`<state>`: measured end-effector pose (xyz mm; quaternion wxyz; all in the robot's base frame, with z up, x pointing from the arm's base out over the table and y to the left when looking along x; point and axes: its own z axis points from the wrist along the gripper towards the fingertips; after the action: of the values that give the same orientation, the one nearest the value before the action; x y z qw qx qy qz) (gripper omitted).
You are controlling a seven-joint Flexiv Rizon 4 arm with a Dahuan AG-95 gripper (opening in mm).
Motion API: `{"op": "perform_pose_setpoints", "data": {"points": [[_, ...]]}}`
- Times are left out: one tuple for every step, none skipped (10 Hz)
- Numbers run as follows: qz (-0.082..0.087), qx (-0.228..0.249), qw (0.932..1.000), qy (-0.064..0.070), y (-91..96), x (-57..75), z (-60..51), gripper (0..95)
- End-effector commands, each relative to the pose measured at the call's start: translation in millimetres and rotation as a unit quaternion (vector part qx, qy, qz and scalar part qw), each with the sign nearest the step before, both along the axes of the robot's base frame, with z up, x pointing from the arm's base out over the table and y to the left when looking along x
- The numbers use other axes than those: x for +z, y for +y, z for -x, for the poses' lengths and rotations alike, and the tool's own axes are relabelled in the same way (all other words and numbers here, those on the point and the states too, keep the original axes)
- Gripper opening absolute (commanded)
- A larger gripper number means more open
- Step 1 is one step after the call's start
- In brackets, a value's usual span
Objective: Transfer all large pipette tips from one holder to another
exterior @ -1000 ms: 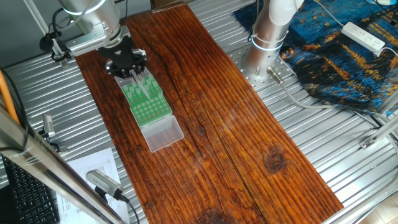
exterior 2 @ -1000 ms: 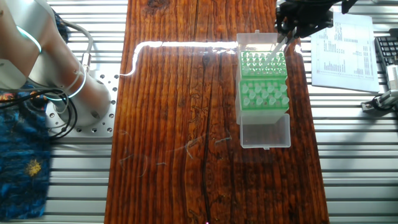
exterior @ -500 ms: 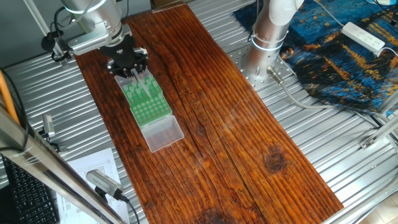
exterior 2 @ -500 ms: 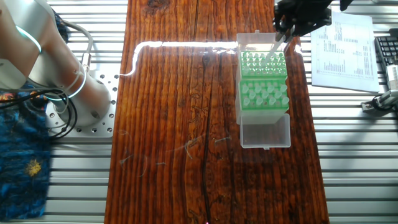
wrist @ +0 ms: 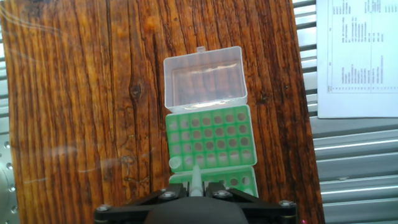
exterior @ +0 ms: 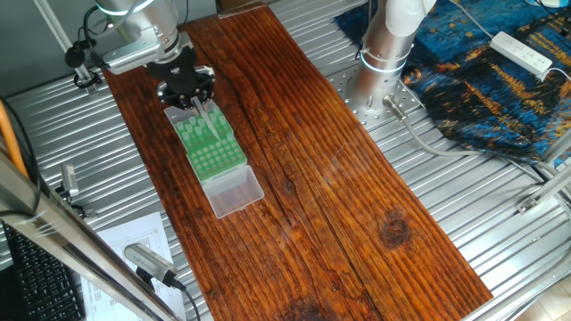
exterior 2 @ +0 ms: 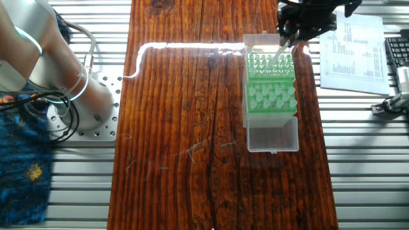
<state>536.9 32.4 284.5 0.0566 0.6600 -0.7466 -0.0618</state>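
My gripper (wrist: 196, 186) is shut on one large pipette tip (wrist: 196, 177), a translucent whitish cone that points down at the green holder (wrist: 209, 140). The held tip (exterior 2: 280, 49) hangs over the holder's end nearest the gripper (exterior 2: 289, 35). In one fixed view the gripper (exterior: 198, 100) sits above the far end of the green holder (exterior: 211, 144), with the tip (exterior: 204, 116) below it. A whitish tip top (wrist: 176, 163) shows at one corner of the holder's grid. The other holes look empty.
A clear hinged lid (wrist: 205, 78) lies open beyond the green holder, on the wooden board (wrist: 74, 93). A printed sheet (wrist: 357, 56) lies to the right on the ribbed metal table. Another arm's base (exterior: 384, 53) stands past the board.
The gripper has hardly moved, still holding the tip. The holder and lid have not moved.
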Motion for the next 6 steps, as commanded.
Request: {"op": "perform_pose_setpoints", "data": {"points": [[0.001,-0.001,1.0,0.002,1.4,-0.2,-1.5,0.0],[0.003,0.0,1.0,0.001,1.6,-0.3,-1.5,0.0],[0.003,-0.001,1.0,0.001,1.4,-0.5,-1.4,0.0],[0.003,-0.001,1.0,0.0,1.3,-0.6,-1.4,0.0],[0.003,-0.002,1.0,0.0,1.3,-0.6,-1.4,0.0],[0.003,-0.004,1.0,-0.001,1.8,-1.0,-1.5,0.0]]}}
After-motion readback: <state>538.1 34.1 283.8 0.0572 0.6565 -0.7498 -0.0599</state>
